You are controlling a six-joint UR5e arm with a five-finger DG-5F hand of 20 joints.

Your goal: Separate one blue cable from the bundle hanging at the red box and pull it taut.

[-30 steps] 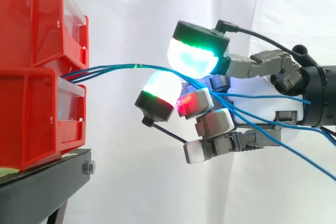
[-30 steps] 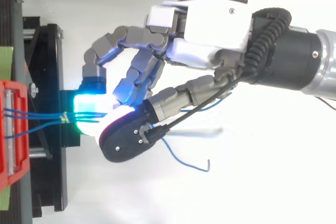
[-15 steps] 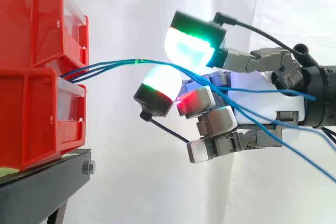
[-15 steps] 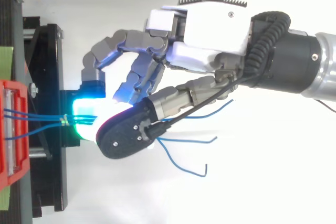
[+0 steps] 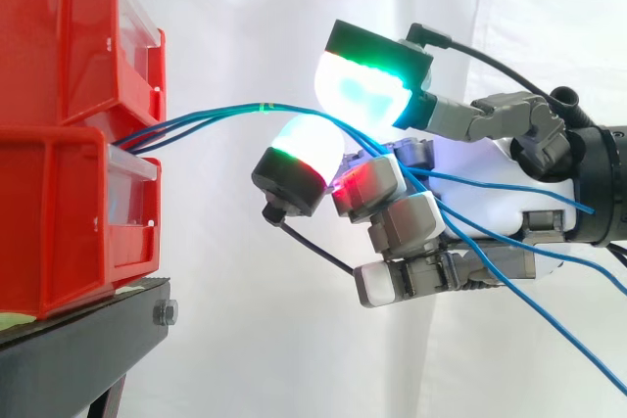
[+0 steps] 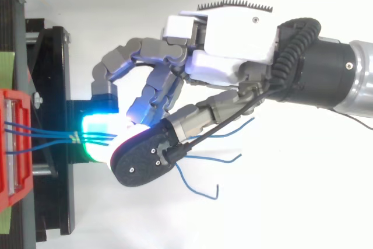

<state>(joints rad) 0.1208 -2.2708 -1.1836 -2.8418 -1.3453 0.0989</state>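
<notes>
Robotics lab bench: a robot hand (image 6: 233, 39) faces stacked red bins (image 5: 59, 95) on a black stand (image 5: 69, 349), white curtain (image 5: 245, 26) behind.

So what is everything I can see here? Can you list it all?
red bins: two, red, stacked at the left on the stand.
black stand: one, black, under the bins.
blue cables: a few, blue, running from between the bins to the right, through the hand.
tie: one, green, around the cables.
curtain: one, white, behind everything.
hand: one, white and grey, at the cables, right of the bins.
arm: one, black and grey, coming in from the right.
</notes>
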